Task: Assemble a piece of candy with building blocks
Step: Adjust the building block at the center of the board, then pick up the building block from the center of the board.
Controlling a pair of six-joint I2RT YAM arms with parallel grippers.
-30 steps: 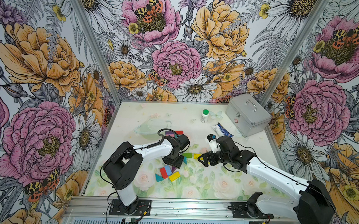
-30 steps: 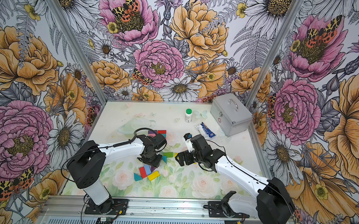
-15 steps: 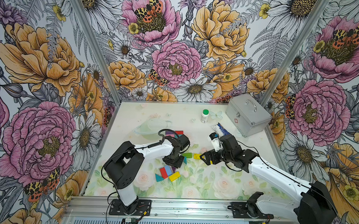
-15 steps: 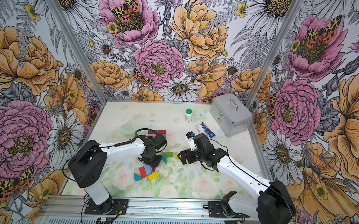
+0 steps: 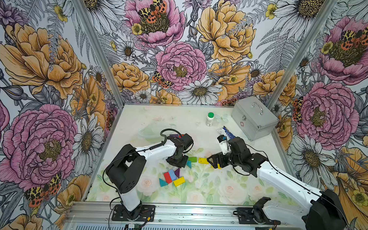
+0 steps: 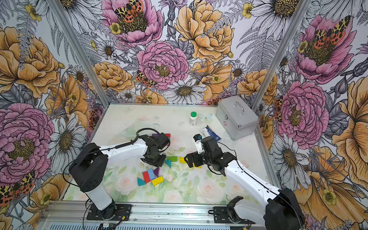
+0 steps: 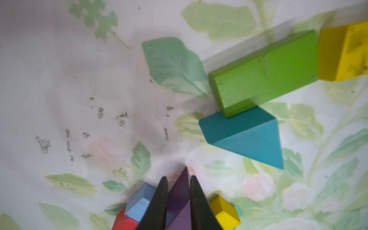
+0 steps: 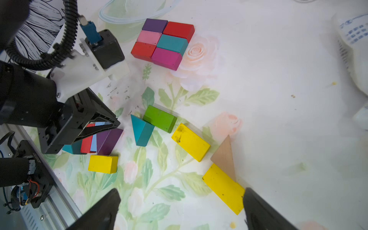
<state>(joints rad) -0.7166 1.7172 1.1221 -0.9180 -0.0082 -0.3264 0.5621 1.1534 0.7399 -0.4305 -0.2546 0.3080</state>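
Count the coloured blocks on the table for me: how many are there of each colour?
Red blocks: 3
Teal blocks: 3
Yellow blocks: 3
Purple blocks: 2
Pink block: 1
Magenta block: 1
Green block: 1
Light blue block: 1
Tan block: 1
Total visible: 16

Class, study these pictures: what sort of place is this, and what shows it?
Probably a robot test booth: two robot arms bolted to an aluminium rail, flower-printed walls boxing in the tabletop, building blocks lying on it.
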